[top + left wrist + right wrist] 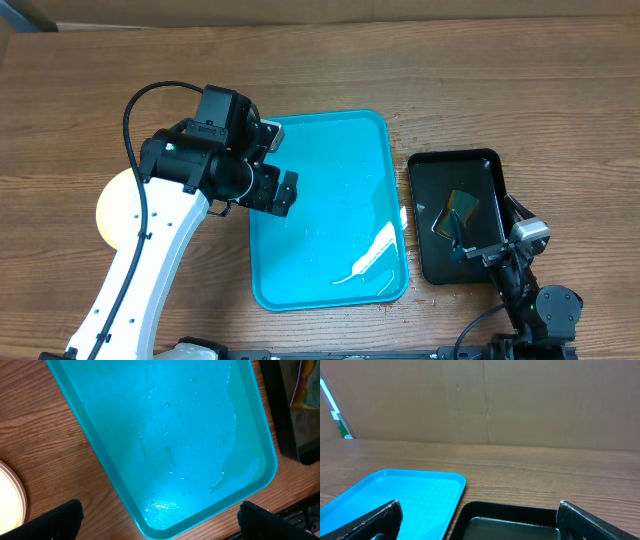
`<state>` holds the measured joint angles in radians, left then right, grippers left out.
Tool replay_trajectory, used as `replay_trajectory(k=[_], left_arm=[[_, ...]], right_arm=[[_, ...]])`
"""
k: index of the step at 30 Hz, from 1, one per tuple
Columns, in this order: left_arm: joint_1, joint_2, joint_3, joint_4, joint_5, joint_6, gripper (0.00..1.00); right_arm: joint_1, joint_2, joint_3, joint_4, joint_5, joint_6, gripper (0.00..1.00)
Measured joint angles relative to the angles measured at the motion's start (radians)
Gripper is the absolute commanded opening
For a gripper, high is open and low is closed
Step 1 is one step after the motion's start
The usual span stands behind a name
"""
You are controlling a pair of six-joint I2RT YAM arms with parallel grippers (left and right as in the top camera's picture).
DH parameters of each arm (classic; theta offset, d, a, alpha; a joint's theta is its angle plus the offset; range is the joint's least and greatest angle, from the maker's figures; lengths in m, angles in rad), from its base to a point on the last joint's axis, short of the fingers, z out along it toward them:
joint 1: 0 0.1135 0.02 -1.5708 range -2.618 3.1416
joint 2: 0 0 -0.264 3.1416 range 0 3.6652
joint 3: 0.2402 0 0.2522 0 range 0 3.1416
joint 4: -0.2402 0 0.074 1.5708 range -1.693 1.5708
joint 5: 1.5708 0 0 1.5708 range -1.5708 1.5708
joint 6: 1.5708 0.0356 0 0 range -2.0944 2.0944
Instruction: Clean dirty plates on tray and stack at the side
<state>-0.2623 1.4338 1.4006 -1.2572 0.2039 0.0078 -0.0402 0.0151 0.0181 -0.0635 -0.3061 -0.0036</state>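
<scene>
a: where is the tray placed?
b: the turquoise tray [330,215] is laid lengthwise at the middle of the wooden table [80,80]. a smaller black tray [440,262] is set just beside it on the right, parted from it by a thin strip of wood.
a: how is the left gripper held against it?
b: the left gripper [279,163] is poised above the far left part of the tray, its fingers spread wide with nothing between them. in the left wrist view the gripper [160,522] is pointed down at the tray floor [175,445], and a dark fingertip is framed at each lower corner. no contact with the tray can be made out.
a: and the plates?
b: a pale yellow plate [112,205] is seen on the table to the left of the tray, off it and well apart from the fingers. it is largely covered by the white arm. only its rim [10,500] is caught at the left edge of the wrist view. whether others are stacked with it cannot be told.
a: the right side?
b: the right gripper [488,232] is held over the near half of the black tray, its jaws likewise wide apart and unloaded. in its own view the turquoise tray [395,492] is shown to the left. a yellow-green pad [461,207] is seen lying in the black tray.
</scene>
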Motion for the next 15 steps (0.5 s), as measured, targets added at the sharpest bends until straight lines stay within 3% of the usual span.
replay_trajectory(k=[8, 13, 15], left_arm=[[-0.014, -0.021, -0.004, 0.004, -0.003, 0.000, 1.00], [-0.043, -0.198, -0.076, 0.019, -0.024, 0.001, 1.00], [-0.036, -0.312, -0.137, 0.091, -0.048, 0.001, 1.00]], right_arm=[[0.000, 0.000, 0.000, 0.000, 0.000, 0.000, 1.00], [0.000, 0.000, 0.000, 0.000, 0.000, 0.000, 1.00], [0.000, 0.000, 0.000, 0.000, 0.000, 0.000, 1.00]])
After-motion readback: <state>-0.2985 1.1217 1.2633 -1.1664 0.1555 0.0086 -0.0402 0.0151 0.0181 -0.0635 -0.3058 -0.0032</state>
